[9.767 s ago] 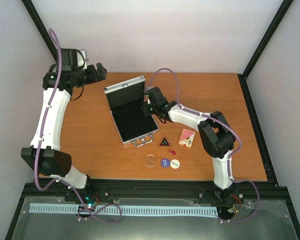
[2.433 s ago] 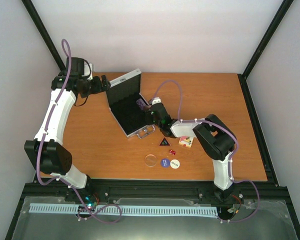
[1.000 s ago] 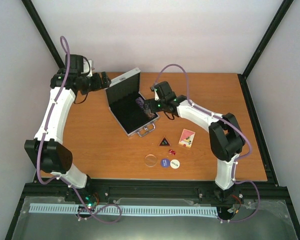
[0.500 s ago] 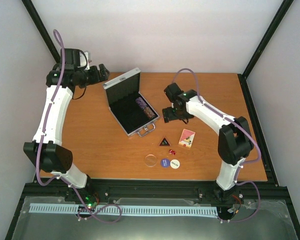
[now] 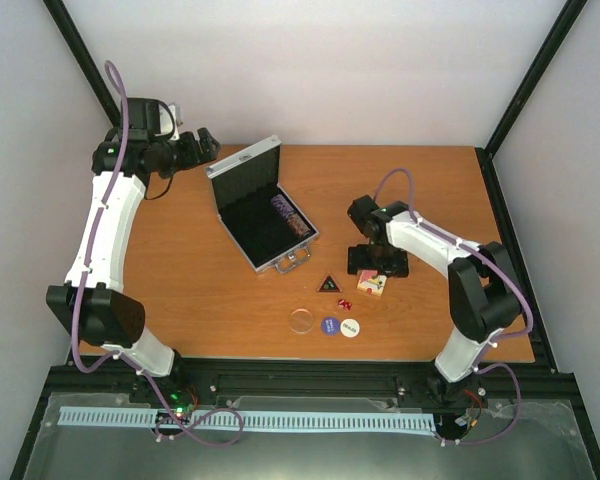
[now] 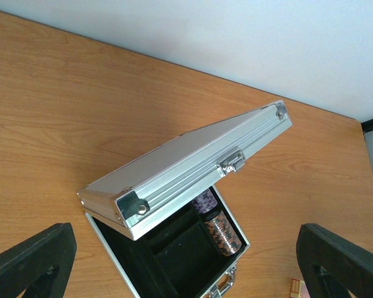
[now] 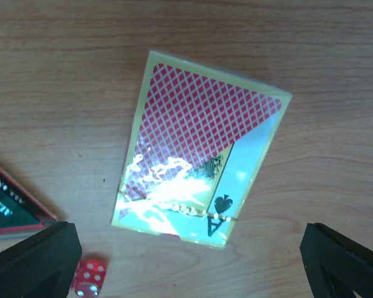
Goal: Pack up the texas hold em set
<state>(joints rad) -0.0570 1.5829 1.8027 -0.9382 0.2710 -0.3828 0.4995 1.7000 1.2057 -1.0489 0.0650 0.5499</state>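
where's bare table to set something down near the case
Bare wood left of the case, up to the left edge of the table, and across the far right corner. Crowded between case and near edge: triangle, dice, discs, card box.

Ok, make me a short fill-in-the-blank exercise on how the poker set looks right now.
1. The silver case lies with its lid ____.
2. The only pieces already inside it are the ____.
3. The right pincer hovers open above the ____.
4. In the top view, left to right, the discs run clear disc, blue disc, then ____.
Missing words: open; chip stacks; card box; white disc.
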